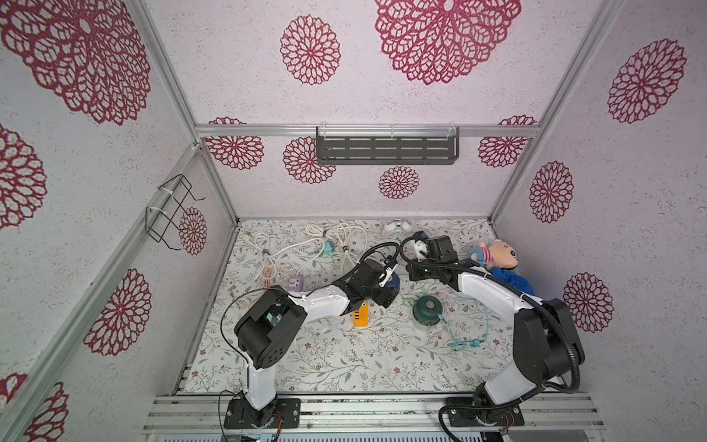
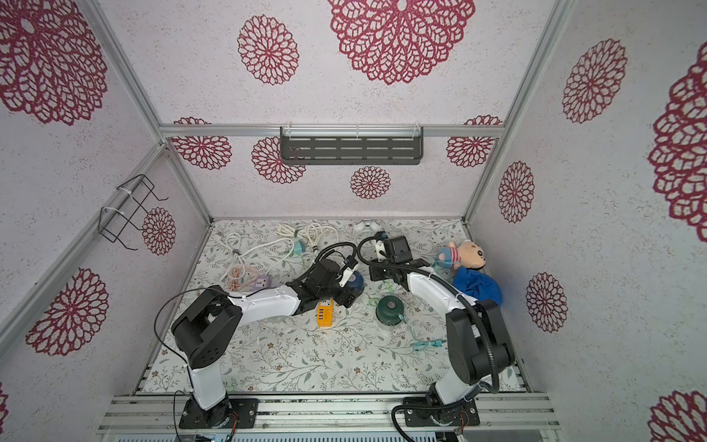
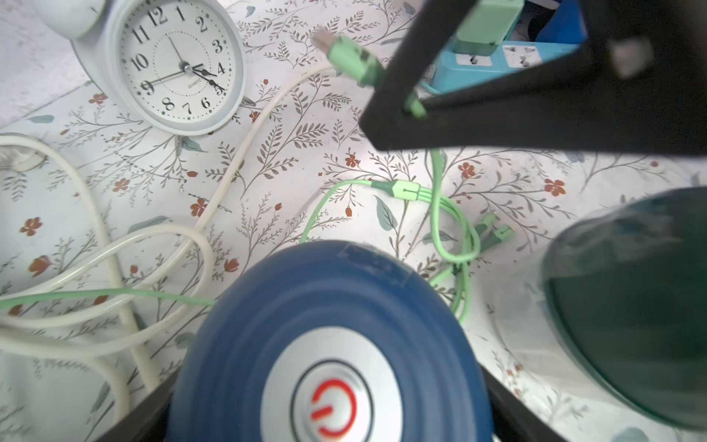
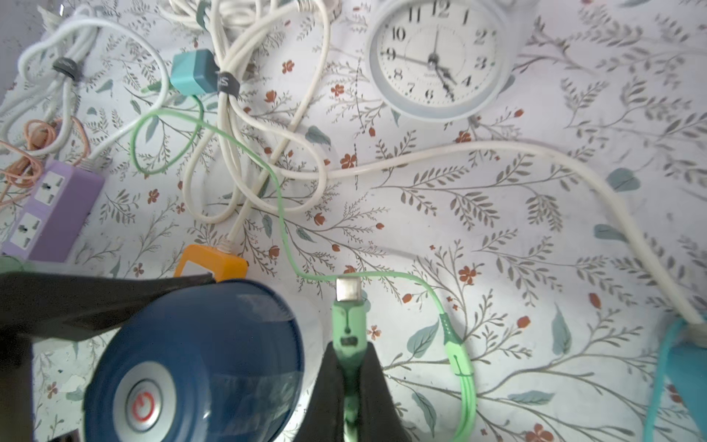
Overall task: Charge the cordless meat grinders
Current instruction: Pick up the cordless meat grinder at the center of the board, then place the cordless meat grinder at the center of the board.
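The navy blue grinder (image 3: 306, 306) with a silver centre button sits between the black fingers (image 3: 141, 415) of my left gripper (image 1: 390, 281), which press on both its sides. In the right wrist view the navy blue grinder (image 4: 199, 363) is tilted. Just to its right, my right gripper (image 4: 350, 352) is shut on a green USB plug (image 4: 347, 317) with its metal tip pointing out. The plug's green cable (image 4: 465, 382) trails over the table. The dark green grinder (image 1: 427, 306) stands upright nearer the front, apart from both grippers. It also shows in the other top view (image 2: 390, 307).
A white alarm clock (image 1: 398, 227) stands at the back. White cords (image 1: 306, 245) and a purple power strip (image 1: 294, 284) lie to the left. An orange power strip (image 1: 360, 317) is under the left arm. A blue power strip (image 3: 497, 65), plush toy (image 1: 497, 254) and blue cloth (image 1: 512, 283) are on the right.
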Tool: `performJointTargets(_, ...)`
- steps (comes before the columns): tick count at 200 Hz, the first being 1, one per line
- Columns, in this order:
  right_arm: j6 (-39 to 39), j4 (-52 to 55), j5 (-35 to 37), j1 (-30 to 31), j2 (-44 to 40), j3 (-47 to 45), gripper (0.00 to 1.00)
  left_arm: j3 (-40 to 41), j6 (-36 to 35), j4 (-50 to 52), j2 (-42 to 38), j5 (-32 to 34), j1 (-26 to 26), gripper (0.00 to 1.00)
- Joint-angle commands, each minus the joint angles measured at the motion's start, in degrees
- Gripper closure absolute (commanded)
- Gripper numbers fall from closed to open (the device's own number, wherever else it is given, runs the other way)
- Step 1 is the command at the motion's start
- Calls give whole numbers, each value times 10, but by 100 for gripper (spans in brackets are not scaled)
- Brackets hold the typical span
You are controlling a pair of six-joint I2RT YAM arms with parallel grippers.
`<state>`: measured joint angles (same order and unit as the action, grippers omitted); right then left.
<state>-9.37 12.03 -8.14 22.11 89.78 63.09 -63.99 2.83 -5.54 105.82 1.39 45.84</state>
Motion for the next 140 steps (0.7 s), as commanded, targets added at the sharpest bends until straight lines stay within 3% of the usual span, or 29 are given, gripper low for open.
performJointTargets(1,15,13,27,1,-48,-3,100,20,22,-2,-94,70,27,14)
performJointTargets(41,15,13,33,23,-94,-16,100,96,111,109,-233,236,115,14)
performJointTargets(80,22,21,70,82,-104,-11,100,174,303,209,-333,379,216,14)
performJointTargets(140,17,19,103,145,-71,-10,100,198,597,333,-292,536,322,11)
